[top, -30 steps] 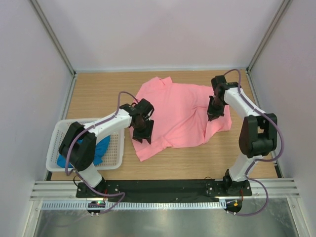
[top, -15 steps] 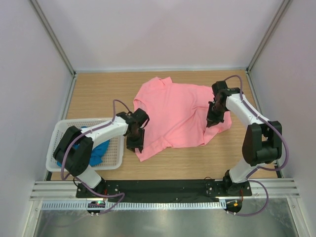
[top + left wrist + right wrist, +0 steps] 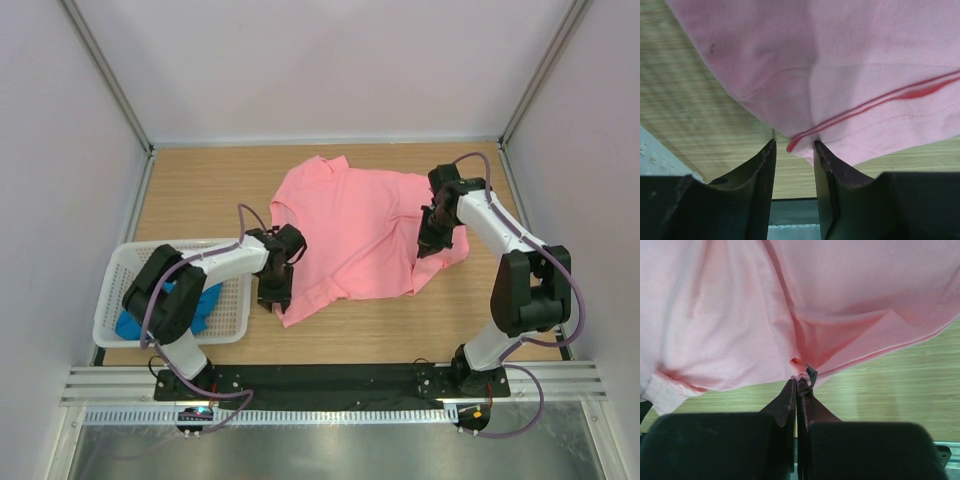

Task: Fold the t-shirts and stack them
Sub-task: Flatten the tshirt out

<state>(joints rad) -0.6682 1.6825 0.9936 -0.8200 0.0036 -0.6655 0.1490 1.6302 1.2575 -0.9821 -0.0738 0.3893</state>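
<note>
Top view: the salmon pink fabric t-shirt (image 3: pixel 365 225) lies unfolded at the middle of the table (image 3: pixel 200 190), and the bright blue fabric t-shirt (image 3: pixel 205 303) is crumpled in the white perforated plastic basket (image 3: pixel 112 275) at the left edge; folding appears barely begun. Left wrist view: the left gripper (image 3: pixel 794 147) stands half open astride the pink hem corner. Right wrist view: the right gripper (image 3: pixel 799 382) is closed, pinching pink fabric.

t-shirt (image 3: pixel 365 235) on table (image 3: pixel 200 190), basket (image 3: pixel 235 312) to its left
</note>
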